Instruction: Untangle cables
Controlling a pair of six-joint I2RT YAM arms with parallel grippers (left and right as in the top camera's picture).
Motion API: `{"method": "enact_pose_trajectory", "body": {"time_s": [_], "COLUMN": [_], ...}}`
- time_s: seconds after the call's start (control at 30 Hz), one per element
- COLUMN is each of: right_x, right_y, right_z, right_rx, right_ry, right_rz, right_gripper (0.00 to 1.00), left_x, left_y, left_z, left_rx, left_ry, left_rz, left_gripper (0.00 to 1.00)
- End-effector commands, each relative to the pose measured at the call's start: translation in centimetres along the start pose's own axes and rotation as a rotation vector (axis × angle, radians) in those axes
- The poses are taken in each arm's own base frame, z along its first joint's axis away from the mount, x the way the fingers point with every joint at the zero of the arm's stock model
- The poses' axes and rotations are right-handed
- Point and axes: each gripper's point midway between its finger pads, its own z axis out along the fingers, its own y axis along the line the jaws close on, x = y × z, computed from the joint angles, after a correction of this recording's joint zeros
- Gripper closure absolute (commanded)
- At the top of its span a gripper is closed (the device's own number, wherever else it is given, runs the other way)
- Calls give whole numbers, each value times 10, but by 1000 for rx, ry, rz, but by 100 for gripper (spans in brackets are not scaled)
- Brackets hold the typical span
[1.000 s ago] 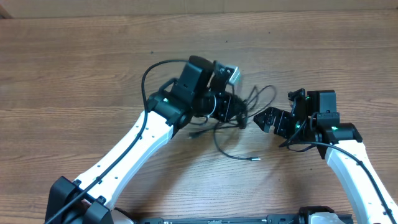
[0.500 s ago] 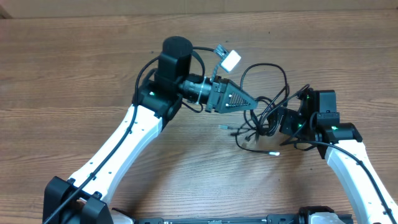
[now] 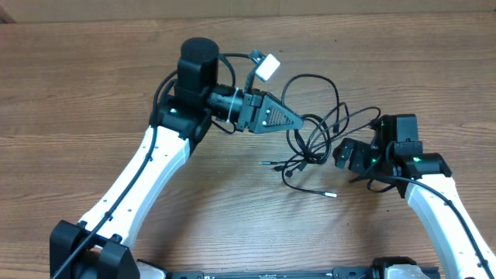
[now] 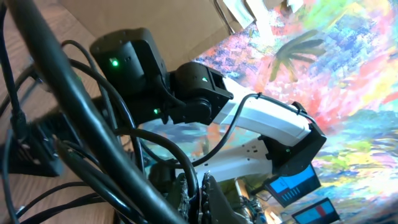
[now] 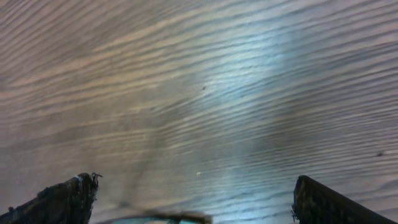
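Observation:
The cables [image 3: 316, 138] are a bunch of thin black loops in the middle of the table, between the two arms. Loose plug ends lie at the lower left [image 3: 267, 163] and at the bottom [image 3: 332, 194]. My left gripper [image 3: 304, 124] points right into the top of the bunch. In the left wrist view it [image 4: 200, 198] is shut on one black cable [image 4: 186, 171], and other strands cross close in front of the camera. Just right of the bunch my right gripper [image 3: 346, 155] is wide open. Its wrist view [image 5: 194, 190] shows only bare wood between the fingers.
The wooden table [image 3: 93, 93] stretches to the left and back. A small white block [image 3: 268, 67] sticks up from the left wrist. The right arm [image 4: 261, 118] fills the middle of the left wrist view.
My left arm has swung up and to the left with its cable, so the bunch is drawn out into wider loops and shifted off the right gripper. The right arm has barely moved.

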Motion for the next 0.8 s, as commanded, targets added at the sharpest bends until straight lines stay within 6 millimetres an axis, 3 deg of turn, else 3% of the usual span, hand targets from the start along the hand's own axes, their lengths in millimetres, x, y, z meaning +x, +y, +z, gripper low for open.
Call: {"method": "enact_pose_trajectory", "body": {"time_s": [0.0, 0.13, 0.37, 0.57, 0.77], "right_x": [5, 16, 18, 21, 23], "right_y": [35, 77, 115, 118, 125], "right_z": [-6, -20, -46, -49, -56], "right_rx": [-194, -457, -723, -747, -816], "right_ry": [38, 69, 75, 79, 26], "right_rz": [-108, -233, -270, -283, -440], "right_gripper": [0, 0, 4, 4, 12], "left_x": [-6, -15, -31, -35, -42], "left_y": [-13, -2, 44, 81, 98], "left_z": [-11, -19, -30, -48, -65], "left_rx": [6, -57, -283, -465, -518], "left_ry": [-10, -65, -222, -352, -506], "left_rz": [97, 75, -100, -282, -543], "left_gripper": [96, 96, 96, 96, 96]}}
